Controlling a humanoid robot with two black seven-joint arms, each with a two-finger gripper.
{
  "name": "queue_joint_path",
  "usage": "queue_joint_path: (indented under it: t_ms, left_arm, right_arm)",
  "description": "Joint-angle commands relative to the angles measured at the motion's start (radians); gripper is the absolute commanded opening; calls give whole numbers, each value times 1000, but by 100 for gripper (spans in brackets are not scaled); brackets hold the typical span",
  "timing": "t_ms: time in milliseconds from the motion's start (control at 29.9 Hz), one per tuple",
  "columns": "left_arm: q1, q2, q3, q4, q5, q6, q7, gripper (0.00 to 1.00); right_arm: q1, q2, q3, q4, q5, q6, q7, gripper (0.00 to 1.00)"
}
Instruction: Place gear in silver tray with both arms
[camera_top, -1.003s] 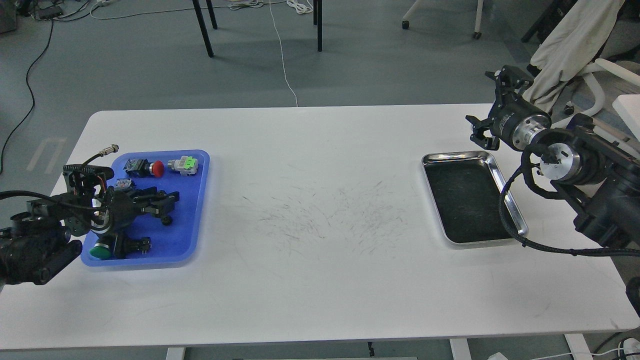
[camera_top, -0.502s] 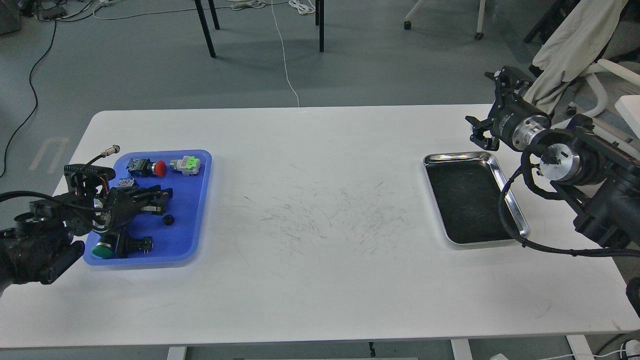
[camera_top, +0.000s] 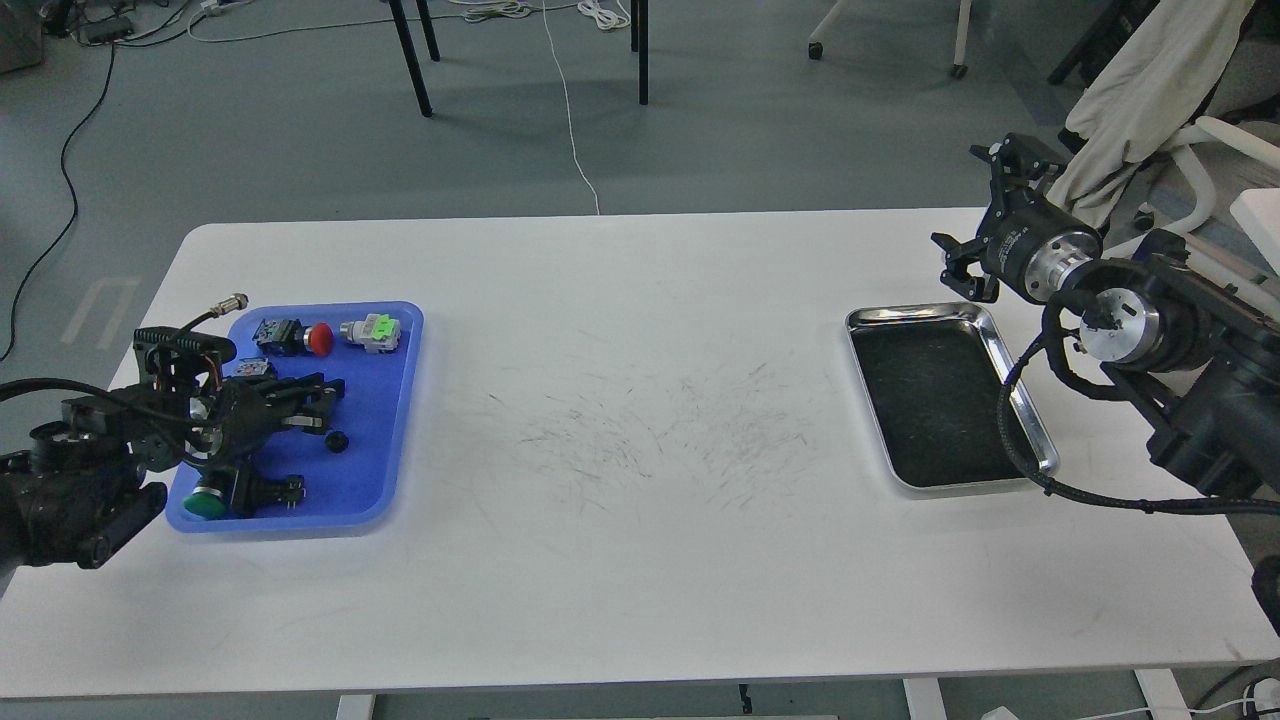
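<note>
The gear (camera_top: 337, 440) is a small black round piece lying on the blue tray (camera_top: 385, 470). My left gripper (camera_top: 318, 402) hovers over that tray, its tips just up and left of the gear, open and empty. The silver tray (camera_top: 1000, 340) sits at the right of the table, its dark bottom bare. My right gripper (camera_top: 978, 212) hangs above the table beyond the silver tray's far right corner, its fingers spread wide and holding nothing.
The blue tray also holds a red push button (camera_top: 318, 339), a grey and green switch (camera_top: 370, 331) and a green push button (camera_top: 203, 503). A metal cable plug (camera_top: 232, 301) sticks up at its far left. Chair legs and cables lie on the floor beyond the table.
My left gripper is open beside the gear, which now lies free on the blue tray. The right arm has not moved.
</note>
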Motion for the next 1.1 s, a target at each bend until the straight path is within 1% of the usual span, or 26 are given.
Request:
queue_joint_path:
  t_ms: [0, 134, 201, 836, 936, 1070]
  left_arm:
    - [-7, 7, -3, -1, -3, -4, -1, 13]
    - [-25, 12, -3, -1, -5, -7, -1, 12]
    - [-30, 16, -3, -5, -3, -8, -1, 9]
    - [-56, 88, -10, -22, -46, -21, -1, 8]
    - [-85, 111, -10, -59, -92, -50, -1, 8]
    - [-137, 170, -10, -167, -174, -93, -1, 8]
  right_arm:
    - [0, 0, -1, 0, 0, 1, 0, 99]
    - [-3, 0, -1, 0, -17, 0, 0, 99]
    - [-3, 2, 0, 0, -26, 0, 0, 99]
    - [-9, 0, 0, -2, -28, 1, 0, 99]
    - [-11, 2, 0, -2, -28, 1, 0, 99]
    - [-11, 3, 0, -2, -28, 1, 0, 99]
